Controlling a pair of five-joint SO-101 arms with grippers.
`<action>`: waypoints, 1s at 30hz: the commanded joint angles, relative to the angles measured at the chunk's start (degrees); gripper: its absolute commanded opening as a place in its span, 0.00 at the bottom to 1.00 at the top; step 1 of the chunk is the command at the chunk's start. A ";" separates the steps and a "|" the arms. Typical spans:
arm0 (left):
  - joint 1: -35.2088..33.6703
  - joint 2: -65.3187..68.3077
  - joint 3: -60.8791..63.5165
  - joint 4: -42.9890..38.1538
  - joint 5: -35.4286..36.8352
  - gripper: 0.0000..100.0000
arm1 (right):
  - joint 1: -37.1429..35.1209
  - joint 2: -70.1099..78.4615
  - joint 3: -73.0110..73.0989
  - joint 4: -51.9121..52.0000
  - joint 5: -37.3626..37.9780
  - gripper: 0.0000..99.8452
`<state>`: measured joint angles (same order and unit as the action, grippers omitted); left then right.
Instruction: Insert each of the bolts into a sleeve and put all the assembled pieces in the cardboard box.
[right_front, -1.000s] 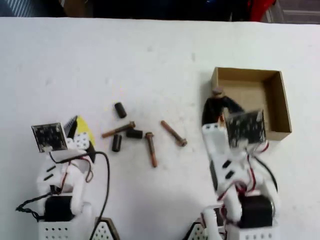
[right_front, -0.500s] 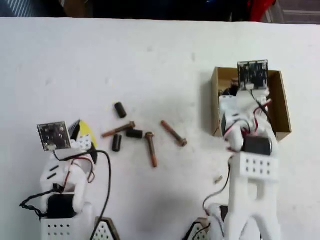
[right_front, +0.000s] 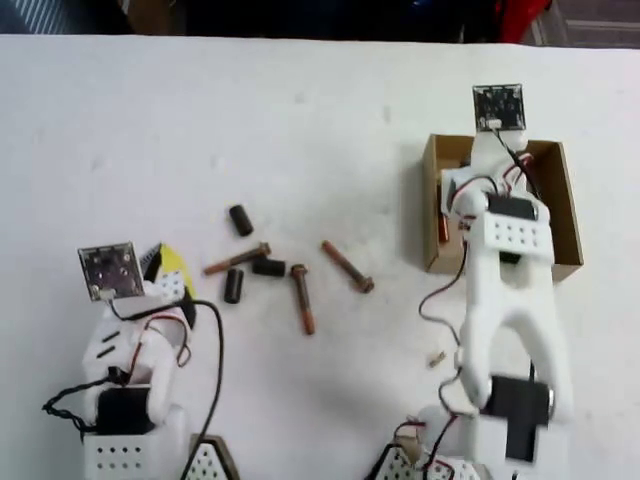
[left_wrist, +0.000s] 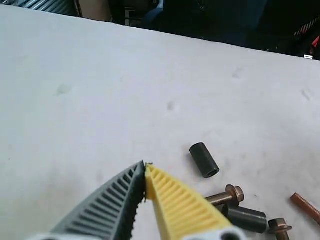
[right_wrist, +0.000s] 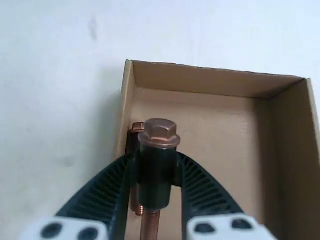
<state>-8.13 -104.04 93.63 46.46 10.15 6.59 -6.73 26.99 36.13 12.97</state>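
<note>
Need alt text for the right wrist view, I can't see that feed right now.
The right gripper is shut on a black sleeve with a copper bolt through it, hex head sticking out past the fingertips, held over the open cardboard box. A second bolt lies inside the box against a side wall. White table surrounds the box.

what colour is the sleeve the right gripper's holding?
Black sleeve, fitted on a copper-coloured bolt. It shows best in the right wrist view.
</note>
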 joint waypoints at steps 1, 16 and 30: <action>-0.40 -0.66 -0.79 -0.35 -0.18 0.02 | 0.40 4.79 -6.77 -1.45 0.88 0.02; -0.40 -0.66 -0.70 -0.35 -0.35 0.02 | 1.54 20.53 -13.45 -1.45 8.53 0.02; -0.31 -0.66 0.53 -1.23 -0.44 0.02 | -0.13 20.53 -13.54 1.27 8.97 0.14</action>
<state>-8.13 -104.04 93.89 46.46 10.15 7.56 14.81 16.09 37.10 21.14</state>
